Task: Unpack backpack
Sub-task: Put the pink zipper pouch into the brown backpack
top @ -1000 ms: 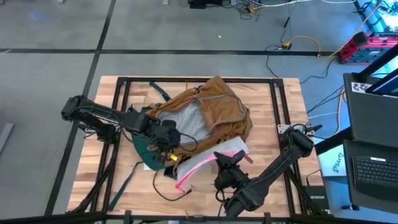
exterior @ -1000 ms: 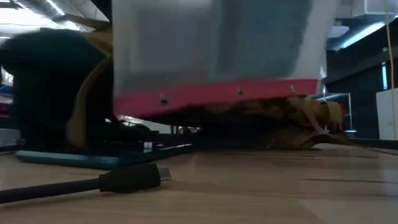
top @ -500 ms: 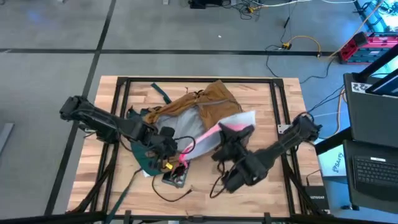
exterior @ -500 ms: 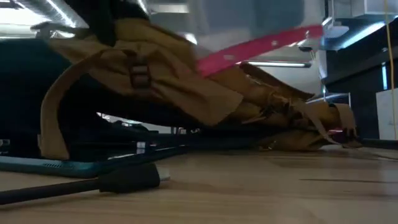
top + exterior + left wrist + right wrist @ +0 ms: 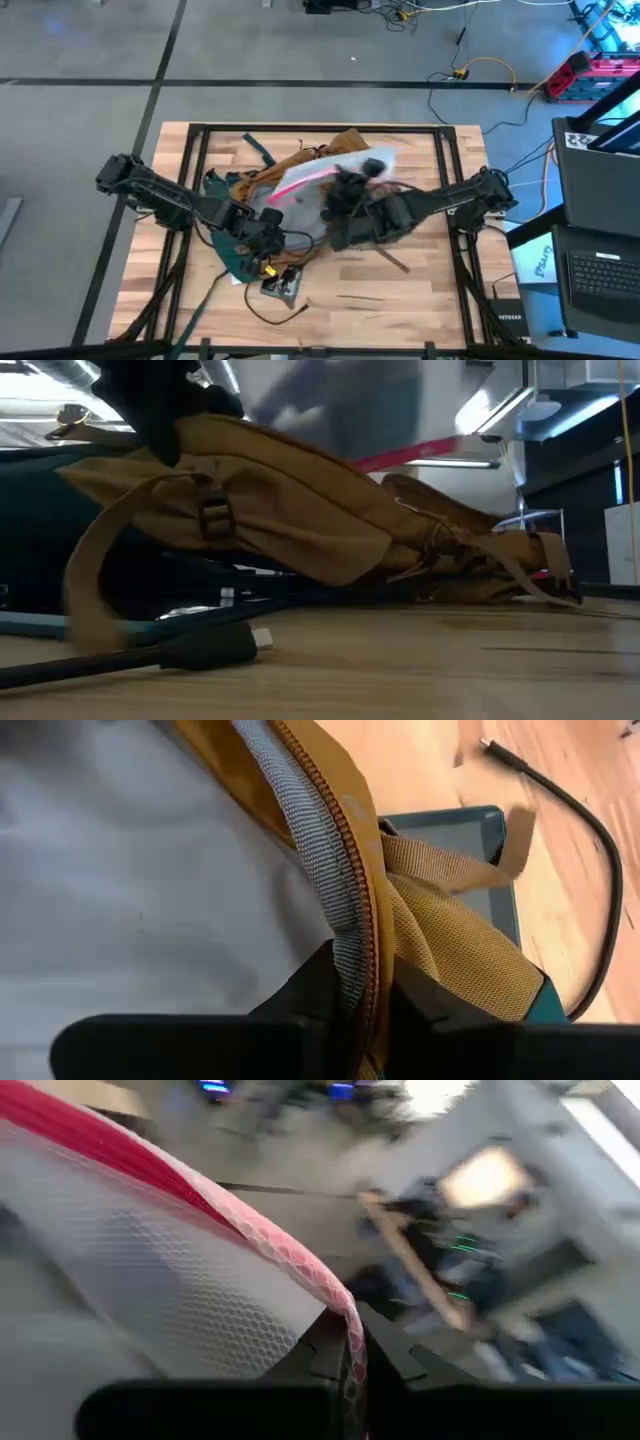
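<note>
The backpack (image 5: pixel 300 185) lies in the upper middle of the high view, on the wooden table (image 5: pixel 420 300). Its tan fabric is crumpled, and the grey lining faces up where the bag is open.

The left gripper (image 5: pixel 262 232) is at the lower left edge of the backpack in the high view, a little left of the picture's centre. In the left wrist view its two fingers (image 5: pixel 318 988) are pressed together on the zipper edge (image 5: pixel 340 870) of the bag, with the grey tape and tan cloth pinched between them. The grey lining fills the left part of that picture.

The right gripper (image 5: pixel 345 190) is over the backpack, near the centre of the high view, and its arm comes in from the right. It holds a clear pouch (image 5: pixel 320 175) with a pink edge, which is blurred and is above the open bag. In the right wrist view the fingers are nearly closed on the pink edge (image 5: pixel 300 1260) of the pouch.

A black cable (image 5: pixel 275 305) lies on the table below the backpack in the high view. Just below the left gripper is a small dark thing (image 5: pixel 282 288); I cannot tell what it is. In the low view the tan bag (image 5: pixel 300 510) fills the middle, and a cable plug (image 5: pixel 215 647) rests on the table at the lower left.
</note>
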`<control>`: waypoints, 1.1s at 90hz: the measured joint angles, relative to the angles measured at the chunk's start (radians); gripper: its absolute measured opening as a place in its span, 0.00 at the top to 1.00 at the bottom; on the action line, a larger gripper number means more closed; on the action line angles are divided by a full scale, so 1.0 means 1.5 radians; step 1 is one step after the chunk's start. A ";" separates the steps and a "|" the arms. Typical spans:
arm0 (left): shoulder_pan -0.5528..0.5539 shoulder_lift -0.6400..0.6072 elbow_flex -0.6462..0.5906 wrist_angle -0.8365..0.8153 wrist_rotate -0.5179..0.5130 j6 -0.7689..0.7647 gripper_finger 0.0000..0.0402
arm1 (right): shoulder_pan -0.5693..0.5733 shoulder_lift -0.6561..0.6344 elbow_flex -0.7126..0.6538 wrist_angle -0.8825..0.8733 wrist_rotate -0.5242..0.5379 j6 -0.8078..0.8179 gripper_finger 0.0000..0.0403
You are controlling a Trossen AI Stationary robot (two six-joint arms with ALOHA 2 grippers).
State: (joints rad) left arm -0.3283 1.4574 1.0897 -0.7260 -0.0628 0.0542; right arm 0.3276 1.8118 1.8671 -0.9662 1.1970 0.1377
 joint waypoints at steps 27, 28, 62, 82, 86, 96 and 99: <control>0.000 0.001 0.000 -0.005 -0.001 -0.015 0.92 | -0.042 0.008 0.000 0.208 -0.221 -0.142 1.00; 0.000 0.001 0.000 -0.005 -0.001 -0.016 0.92 | -0.044 0.008 0.000 0.205 -0.230 -0.137 1.00; 0.000 0.002 -0.001 -0.024 0.006 -0.030 0.92 | -0.075 0.063 -0.001 0.157 -0.521 -0.052 1.00; 0.001 0.002 -0.001 -0.030 -0.002 -0.029 0.89 | -0.074 0.075 -0.002 0.058 -0.516 0.004 1.00; 0.001 0.002 -0.001 -0.032 -0.004 -0.029 0.87 | -0.074 0.076 -0.002 0.046 -0.515 0.011 1.00; 0.001 0.002 0.000 -0.032 -0.005 -0.035 0.77 | -0.075 0.076 -0.002 0.037 -0.515 0.014 1.00; 0.001 0.002 0.000 -0.033 -0.005 -0.039 0.74 | -0.075 0.076 -0.002 0.037 -0.515 0.014 1.00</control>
State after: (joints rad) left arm -0.3267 1.4604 1.0898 -0.7750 -0.0700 -0.0042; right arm 0.2157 1.9259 1.8641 -0.9112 0.4252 0.1581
